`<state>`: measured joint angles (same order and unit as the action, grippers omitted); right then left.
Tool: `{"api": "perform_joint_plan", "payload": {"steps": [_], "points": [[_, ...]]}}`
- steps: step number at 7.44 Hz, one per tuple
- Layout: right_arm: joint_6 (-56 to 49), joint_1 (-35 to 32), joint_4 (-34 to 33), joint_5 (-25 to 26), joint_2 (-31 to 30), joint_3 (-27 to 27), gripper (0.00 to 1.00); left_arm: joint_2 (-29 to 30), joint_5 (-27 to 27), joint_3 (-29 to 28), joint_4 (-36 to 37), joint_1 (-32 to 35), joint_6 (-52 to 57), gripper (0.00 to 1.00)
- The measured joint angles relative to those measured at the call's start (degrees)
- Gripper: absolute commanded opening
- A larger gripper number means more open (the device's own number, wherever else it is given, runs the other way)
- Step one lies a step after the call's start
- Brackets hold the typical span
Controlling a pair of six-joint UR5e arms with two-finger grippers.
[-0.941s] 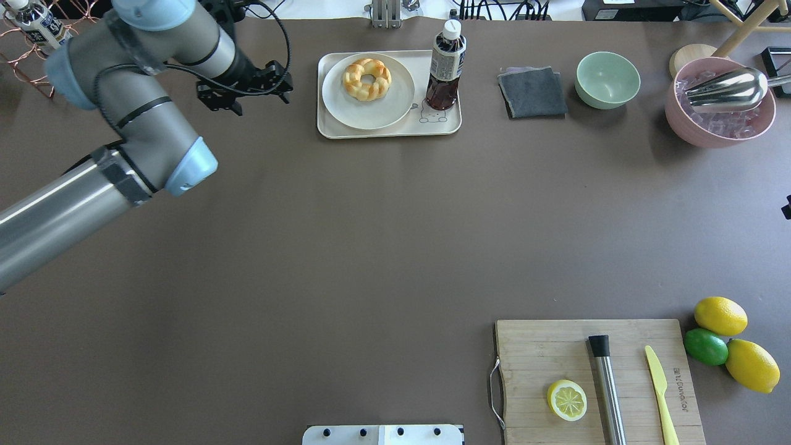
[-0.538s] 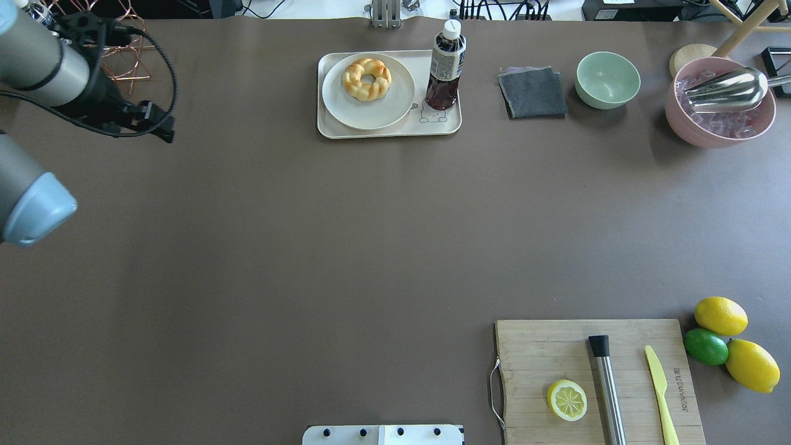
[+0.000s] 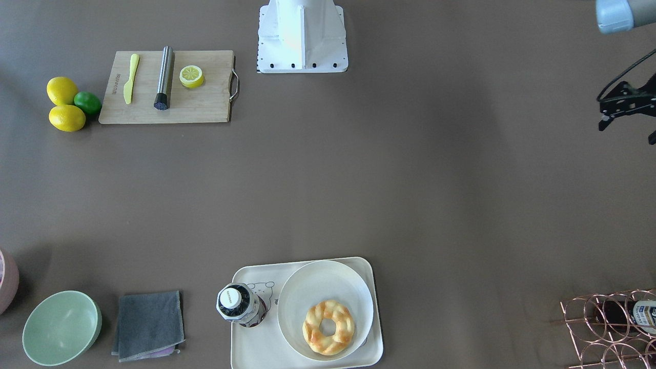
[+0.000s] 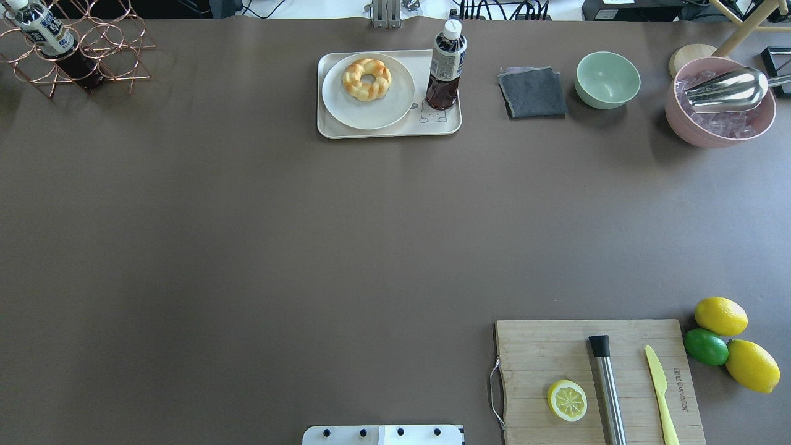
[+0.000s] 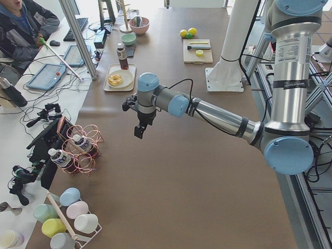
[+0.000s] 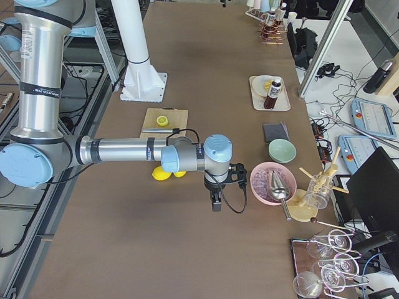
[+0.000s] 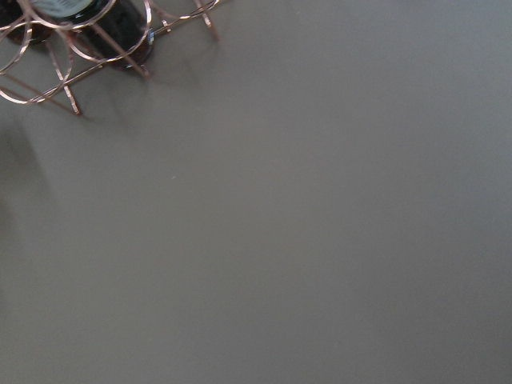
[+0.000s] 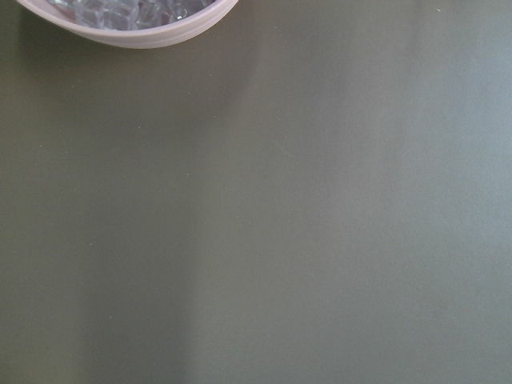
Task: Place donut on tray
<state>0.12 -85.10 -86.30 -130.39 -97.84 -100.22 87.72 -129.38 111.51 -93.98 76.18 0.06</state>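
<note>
far left: left gripper (image 5: 139, 129) hangs above bare brown table (image 4: 309, 247), near the copper wire rack (image 4: 117, 62), well apart from the tray; its fingers are cut by the frame edge in the front view, but they are apart

rack holds a dark bottle (image 4: 43, 31) lying in its rings

centre, far edge: cream tray (image 4: 327, 130) with a round white plate (image 4: 371, 111) on its left part. donut (image 4: 367, 79) lies flat on that plate, toward its far side, so it rests on the tray by way of the plate; nothing grips it. upright tea bottle (image 4: 446, 68) stands on the tray's right part, just beside the plate

right of tray: folded grey cloth (image 4: 532, 91), then green bowl (image 4: 607, 79), then pink bowl (image 4: 686, 127) of ice with a steel scoop (image 4: 726, 89) in it

near edge, right: wooden cutting board (image 4: 537, 371) carrying a lemon half (image 4: 566, 400), steel rod (image 4: 607, 386), yellow knife (image 4: 660, 386); two lemons and a lime (image 4: 706, 346) just beside it

right gripper (image 6: 215, 202) hangs above the table near the pink bowl; seen only from the side, its fingers are apart
</note>
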Motion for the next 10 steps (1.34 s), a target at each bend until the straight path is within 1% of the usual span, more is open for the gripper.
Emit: {"api": "perform_joint_plan", "payload": {"steps": [1,2,4,6,8,10], "points": [[-1.44,-0.92,-0.02,-0.18,-0.21,0.27,1.00,-3.64,-2.98,-0.12,0.00,5.29,6.50,0.97],[-2.44,-1.68,-0.02,-0.42,-0.33,0.65,1.00,-7.44,-4.38,0.22,-0.23,8.73,9.56,0.98],[-3.13,-3.39,0.06,-0.82,-0.50,0.77,1.00,-14.18,-4.89,1.26,-1.54,10.96,10.94,0.98],[-3.26,-4.08,0.08,-0.84,-0.68,0.71,1.00,-16.22,-4.55,0.39,-1.92,11.15,8.62,0.98],[-3.20,-4.17,0.08,-0.90,-0.82,0.23,1.00,-16.40,-4.51,0.08,-2.06,11.06,4.46,0.98],[-3.01,-4.20,0.08,-0.91,-0.82,-0.36,1.00,-16.50,-4.44,-0.09,-2.59,11.05,4.60,0.98]]}}
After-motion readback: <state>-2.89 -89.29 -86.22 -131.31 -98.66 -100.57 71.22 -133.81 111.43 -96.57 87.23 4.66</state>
